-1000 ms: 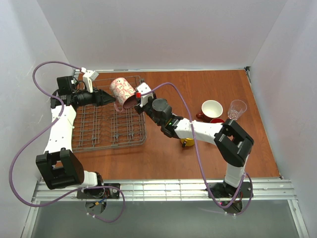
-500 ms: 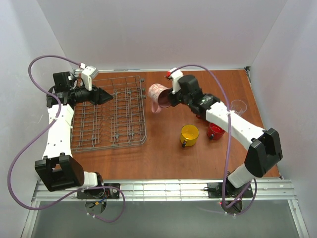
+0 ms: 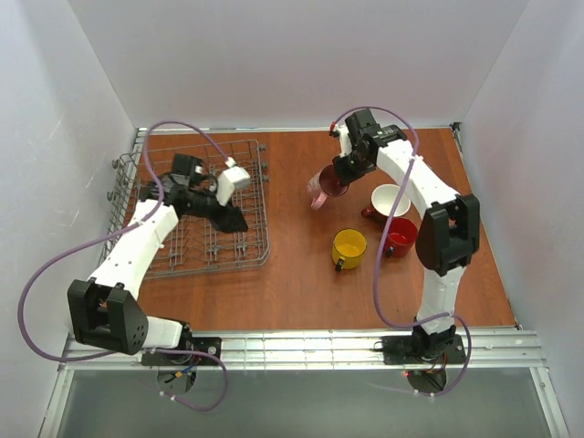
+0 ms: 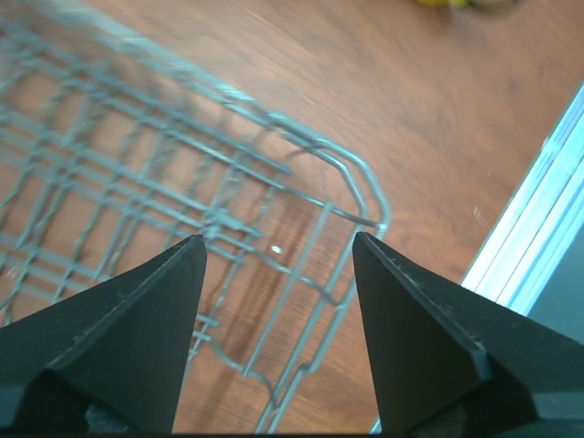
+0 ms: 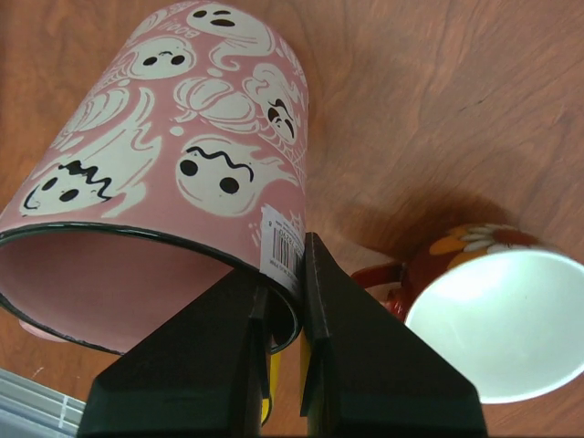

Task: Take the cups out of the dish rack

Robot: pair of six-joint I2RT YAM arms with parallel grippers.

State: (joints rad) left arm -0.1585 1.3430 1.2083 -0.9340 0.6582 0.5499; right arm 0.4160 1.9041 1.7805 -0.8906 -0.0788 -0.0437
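Pink mug (image 3: 319, 189), printed with white ghosts, was held tilted by the right gripper (image 3: 335, 178) over the wooden table (image 3: 301, 292), well clear of the rack (image 3: 262, 196). In the right wrist view the two fingers (image 5: 324, 347) were pinched narrow on the rim, one inside the mouth and one outside, with the mouth tipped toward the camera. It appeared to hang above the table rather than rest on it, though the views did not settle that.

Just beside it on the right stood the floral mug (image 3: 390, 201), upright, its white inside showing. Nearer the arms stood the yellow mug (image 3: 349, 246) and the red mug (image 3: 400, 235), both upright on the table. The tumbler could not be made out; the right arm may have hidden it.

The rack lay at the left of the table, and no cup was visible in it. The left gripper (image 3: 233, 217) hovered above the rack's near right corner, its fingers parted wide with only wire showing between them in the left wrist view.

The step in hand seemed to be setting down the last cup, so the task looked nearly done. The next move would call for turning the mug upright, lowering it onto bare table in the gap left of the floral mug, and only then parting the fingers. The grip on one wall of the rim was slight, so a slow descent would suit, keeping away from the floral mug's handle.
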